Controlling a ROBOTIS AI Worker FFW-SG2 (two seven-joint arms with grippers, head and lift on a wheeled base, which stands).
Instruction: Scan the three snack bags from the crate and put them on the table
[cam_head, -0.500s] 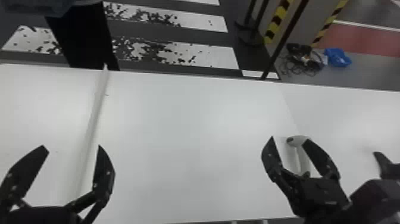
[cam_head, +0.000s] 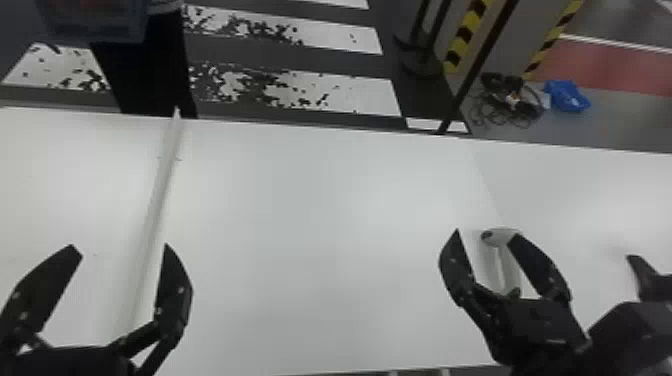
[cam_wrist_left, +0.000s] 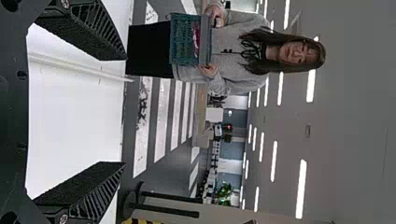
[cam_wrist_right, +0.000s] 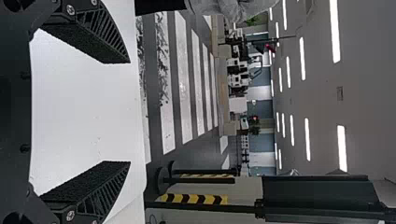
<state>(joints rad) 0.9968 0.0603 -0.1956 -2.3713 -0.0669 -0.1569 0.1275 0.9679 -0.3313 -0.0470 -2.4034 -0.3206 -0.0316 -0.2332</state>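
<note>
Both Grippers Wide; Crate in a Person's Hands Beyond the Table

Left gripper (cam_head: 121, 246): the two fingers stood wide apart above the left part of the white table (cam_head: 325, 225). Right gripper (cam_head: 484, 234): the fingers likewise stood wide apart, above the table's right part.

Scanner (cam_head: 505, 236): this light-coloured unit lay on the table. In the head view it appeared behind the right gripper, partly covered by one finger.

Strip (cam_head: 159, 195): a long white strip ran from near the left gripper to the far edge of the table.

Crate (cam_wrist_left: 179, 51): the blue-green crate was held by a person's hands (cam_wrist_left: 208, 70) beyond the far edge, on the left side. A red item (cam_wrist_left: 195, 39) was visible inside; whether it was a snack bag could not be determined.

Floor: cables (cam_head: 512, 100) lay beside a blue bag (cam_head: 567, 95) beyond the table, on the right.
</note>
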